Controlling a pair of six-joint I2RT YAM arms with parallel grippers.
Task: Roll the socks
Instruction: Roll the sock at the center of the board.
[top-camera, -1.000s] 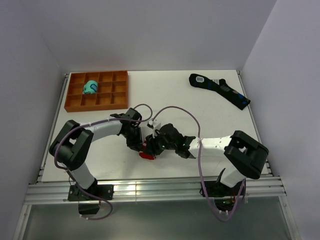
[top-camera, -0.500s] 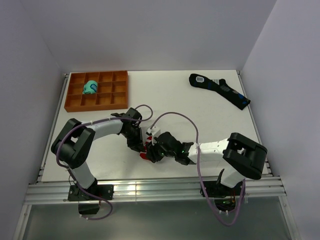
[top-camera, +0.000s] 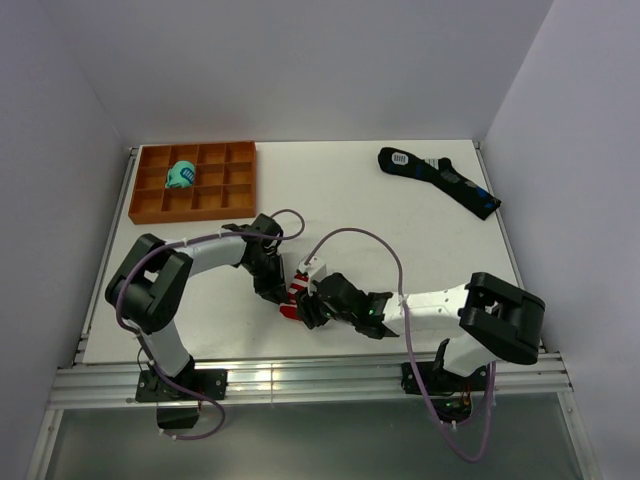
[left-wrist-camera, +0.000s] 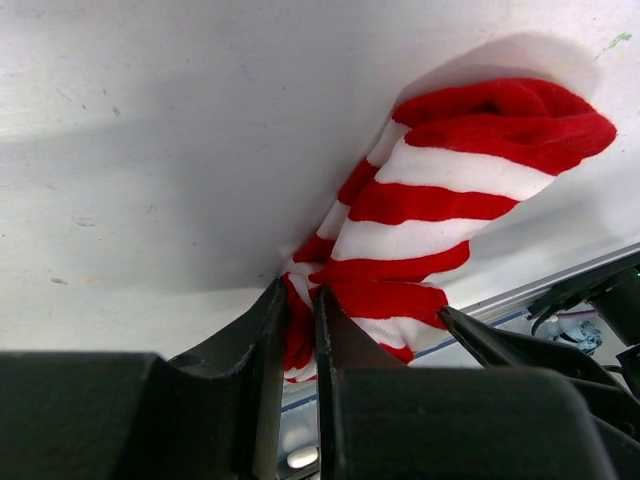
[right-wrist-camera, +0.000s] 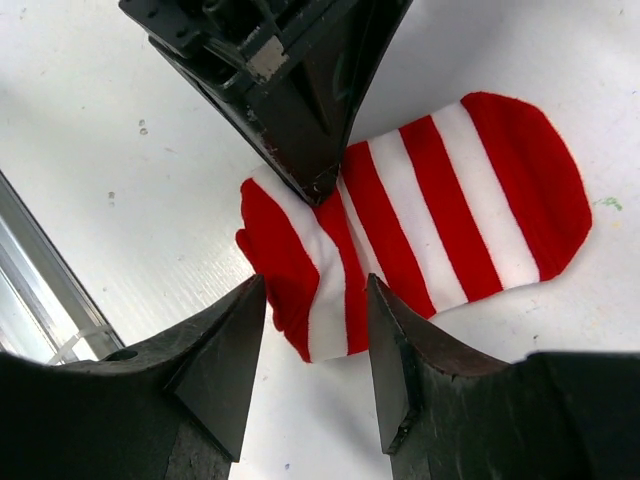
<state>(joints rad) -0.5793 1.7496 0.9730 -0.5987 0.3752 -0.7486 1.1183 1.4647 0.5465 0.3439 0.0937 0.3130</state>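
Spreading wider than a second ago, my right pincer (right-wrist-camera: 312, 300) is hovering released over the yet-unrolled socks (right-wrist-camera: 450, 200) that my left pincer (left-wrist-camera: 300, 298) is pinching.

A robotics lab: two robot arms (top-camera: 205, 255) bolted to a white tabletop (top-camera: 380, 220), boxed in by bare white walls (top-camera: 300, 70).

Orange tray (top-camera: 225, 195) far left — teal bundle (top-camera: 181, 175) inside; black sock (top-camera: 440, 178) far right.

The left gripper (top-camera: 284, 297) and right gripper (top-camera: 306, 311) crowded the socks (top-camera: 289, 311) near the counter's (top-camera: 400, 230) front edge.
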